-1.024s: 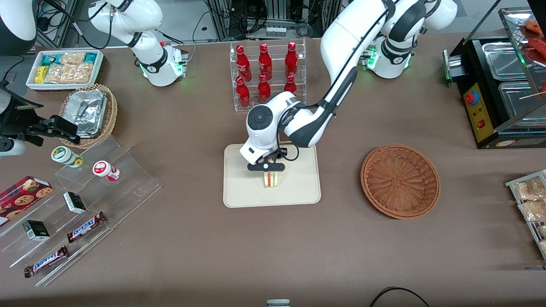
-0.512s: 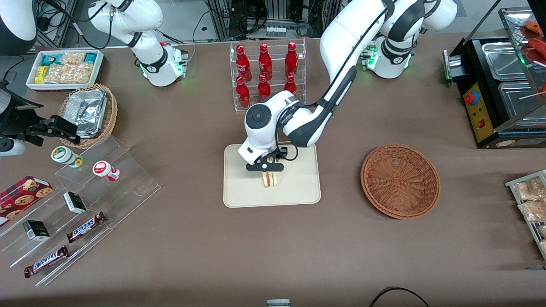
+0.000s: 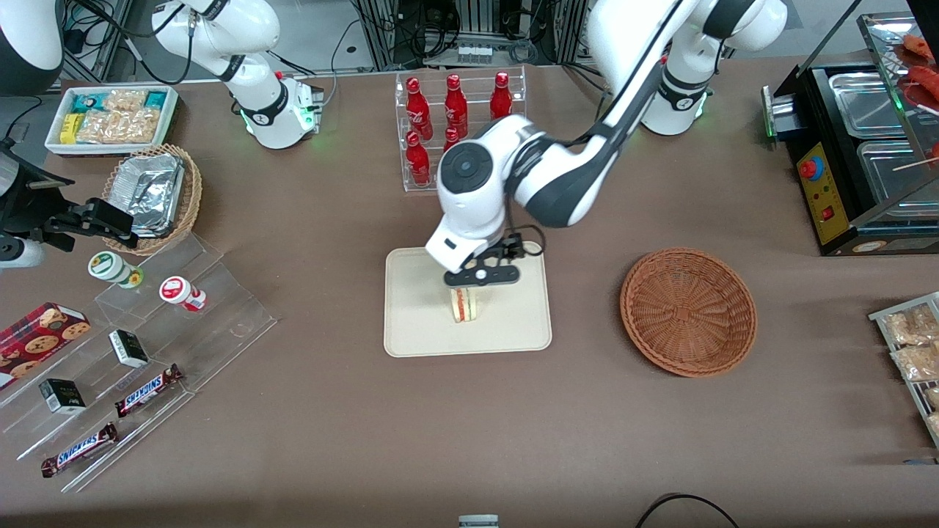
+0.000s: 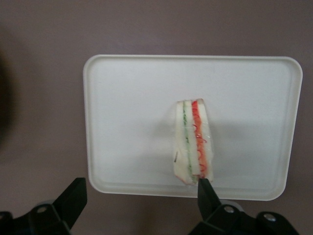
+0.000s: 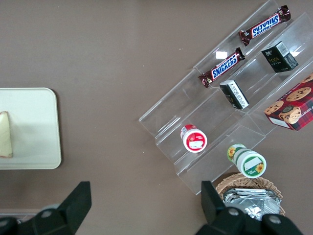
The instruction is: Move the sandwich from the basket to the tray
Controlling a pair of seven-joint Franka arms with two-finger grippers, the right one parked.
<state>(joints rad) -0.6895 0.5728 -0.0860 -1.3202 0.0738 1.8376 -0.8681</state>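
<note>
The sandwich (image 3: 463, 306) stands on its edge on the cream tray (image 3: 418, 315), red and green filling showing along its cut side. My left gripper (image 3: 480, 278) hangs well above it, open, holding nothing. In the left wrist view the sandwich (image 4: 193, 144) sits on the tray (image 4: 132, 112), and the gripper (image 4: 141, 183) has its black fingertips (image 4: 77, 188) spread wide, one of them overlapping the sandwich's end. The reddish-brown basket (image 3: 688, 312) lies empty beside the tray, toward the working arm's end. The right wrist view catches the tray's (image 5: 34, 127) end and the sandwich (image 5: 5, 134).
A clear rack of red bottles (image 3: 455, 125) stands farther from the front camera than the tray. Toward the parked arm's end are acrylic steps (image 3: 147, 352) with snacks, a tan basket of foil trays (image 3: 150, 194) and a white snack box (image 3: 110, 117). A black food warmer (image 3: 858, 147) sits at the working arm's end.
The gripper has let go of the sandwich and lifted up off it. The sandwich stays standing on the tray.
</note>
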